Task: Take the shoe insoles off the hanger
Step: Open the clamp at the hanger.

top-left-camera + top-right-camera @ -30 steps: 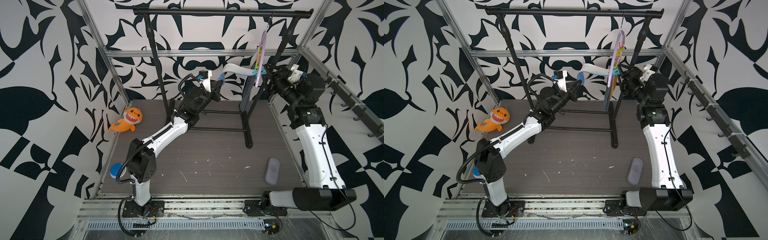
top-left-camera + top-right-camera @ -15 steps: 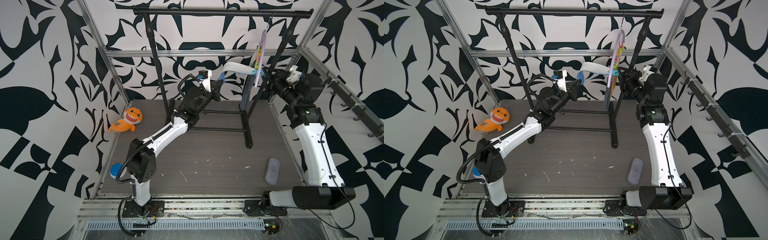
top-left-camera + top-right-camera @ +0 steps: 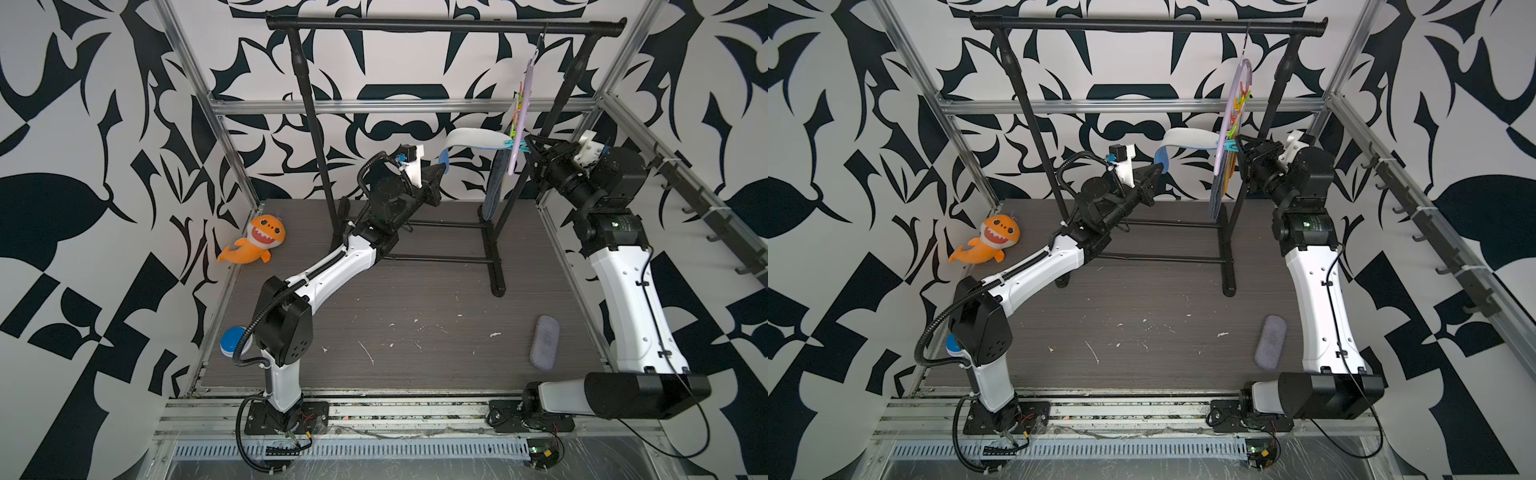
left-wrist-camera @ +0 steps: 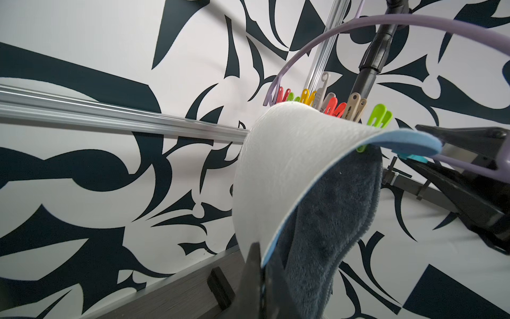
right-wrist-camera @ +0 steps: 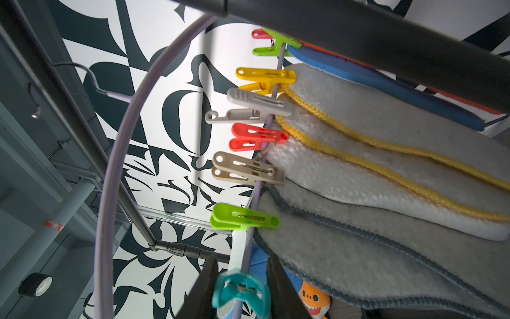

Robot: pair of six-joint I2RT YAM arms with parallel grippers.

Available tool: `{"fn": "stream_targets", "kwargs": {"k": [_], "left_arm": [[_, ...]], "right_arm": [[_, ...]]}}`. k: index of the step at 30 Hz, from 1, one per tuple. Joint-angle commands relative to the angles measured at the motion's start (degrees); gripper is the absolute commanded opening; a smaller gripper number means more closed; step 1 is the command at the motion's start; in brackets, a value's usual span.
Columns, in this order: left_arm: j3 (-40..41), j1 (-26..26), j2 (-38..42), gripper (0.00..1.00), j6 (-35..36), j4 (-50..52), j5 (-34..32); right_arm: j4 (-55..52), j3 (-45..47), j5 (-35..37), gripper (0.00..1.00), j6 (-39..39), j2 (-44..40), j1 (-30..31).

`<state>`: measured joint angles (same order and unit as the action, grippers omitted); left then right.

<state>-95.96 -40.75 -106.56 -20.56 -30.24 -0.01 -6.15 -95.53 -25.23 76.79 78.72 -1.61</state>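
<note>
The pale lilac hanger (image 3: pixel 524 95) (image 3: pixel 1233 99) hangs by its hook from the black rail, edge-on in both top views. Several insoles are pegged along it. A white insole (image 3: pixel 473 139) (image 4: pixel 289 165) with a blue underside is pulled out sideways, bent, and my left gripper (image 3: pixel 442 166) (image 4: pixel 262 279) is shut on its free end. Its other end sits in a teal peg (image 5: pixel 240 292). My right gripper (image 3: pixel 530 145) (image 5: pixel 241 290) has one finger pressed on each side of that peg. A fuzzy dark grey-blue insole (image 4: pixel 331 221) hangs straight down behind. Yellow-rimmed white insoles (image 5: pixel 386 171) hang further along.
The black clothes rail (image 3: pixel 444 25) stands at the back on floor bars. An orange plush shark (image 3: pixel 257 241) lies at the back left. A lilac-grey oblong pad (image 3: pixel 544 340) lies at the front right. A blue and white disc (image 3: pixel 232 340) sits by the left arm's base.
My right gripper's jaws have narrowed onto the teal peg and its wrist has shifted slightly. The left arm still holds the white insole in the same place.
</note>
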Motion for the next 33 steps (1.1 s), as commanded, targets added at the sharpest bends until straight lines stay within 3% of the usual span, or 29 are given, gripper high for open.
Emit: {"fn": "stream_targets", "kwargs": {"k": [1, 22, 33], "left_arm": [[1.32, 0.32, 1.65, 0.00, 0.37, -2.36, -0.48], [12.85, 0.61, 5.96, 0.00, -1.58, -7.49, -4.26], [14.90, 0.85, 6.83, 0.00, -1.93, -7.93, -4.65]], "right_arm": [[3.63, -0.40, 0.54, 0.30, 0.18, -0.93, 0.11], [5.22, -0.07, -0.12, 0.24, 1.08, -0.49, 0.58], [5.36, -0.10, -0.19, 0.23, 1.16, -0.09, 1.14]]}}
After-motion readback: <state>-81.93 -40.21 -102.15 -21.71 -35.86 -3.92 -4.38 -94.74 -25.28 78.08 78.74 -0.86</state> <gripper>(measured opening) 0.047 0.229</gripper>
